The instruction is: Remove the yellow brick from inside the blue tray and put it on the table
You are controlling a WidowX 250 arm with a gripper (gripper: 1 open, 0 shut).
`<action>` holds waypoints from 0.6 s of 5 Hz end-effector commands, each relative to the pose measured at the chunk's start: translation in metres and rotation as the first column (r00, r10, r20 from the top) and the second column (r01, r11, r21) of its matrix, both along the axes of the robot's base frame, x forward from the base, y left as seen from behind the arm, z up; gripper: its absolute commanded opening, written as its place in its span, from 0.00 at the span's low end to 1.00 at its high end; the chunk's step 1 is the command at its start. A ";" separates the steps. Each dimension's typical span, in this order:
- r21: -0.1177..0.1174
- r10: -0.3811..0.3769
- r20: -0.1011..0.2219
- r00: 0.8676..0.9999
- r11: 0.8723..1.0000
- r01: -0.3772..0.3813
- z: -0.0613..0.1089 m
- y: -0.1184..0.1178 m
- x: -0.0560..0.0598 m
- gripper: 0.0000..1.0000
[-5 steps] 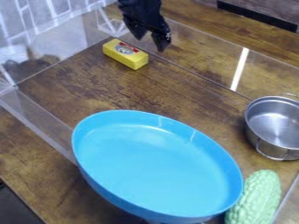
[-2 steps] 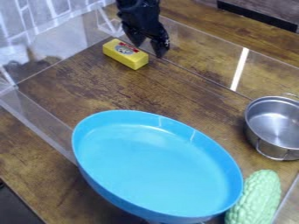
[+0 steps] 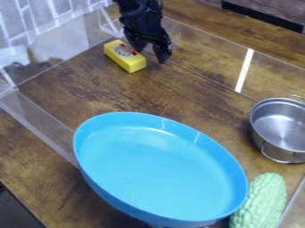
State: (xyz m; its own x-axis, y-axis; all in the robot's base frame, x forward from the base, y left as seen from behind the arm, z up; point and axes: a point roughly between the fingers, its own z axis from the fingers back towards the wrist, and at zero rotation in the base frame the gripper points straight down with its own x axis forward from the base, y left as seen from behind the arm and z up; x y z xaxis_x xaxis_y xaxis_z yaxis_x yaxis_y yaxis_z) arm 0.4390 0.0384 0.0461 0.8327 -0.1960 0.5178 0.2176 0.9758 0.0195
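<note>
No readable text, label or number anywhere – yellow brick (image 3: 124,55) shows dark mark only – illegible

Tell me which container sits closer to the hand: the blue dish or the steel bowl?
Neither is close, but the blue dish is slightly nearer the hand. The blue tray lies at the near edge.

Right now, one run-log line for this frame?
hand: open, at yellow brick | yellow brick: on table, outside blue tray | blue tray: empty
</note>
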 end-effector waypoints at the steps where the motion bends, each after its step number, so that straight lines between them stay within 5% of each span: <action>1: 0.013 -0.025 0.059 0.998 1.000 0.024 0.019 -0.007 0.014 0.00; 3: 0.018 -0.032 0.035 0.999 0.999 0.031 0.031 -0.011 0.011 0.00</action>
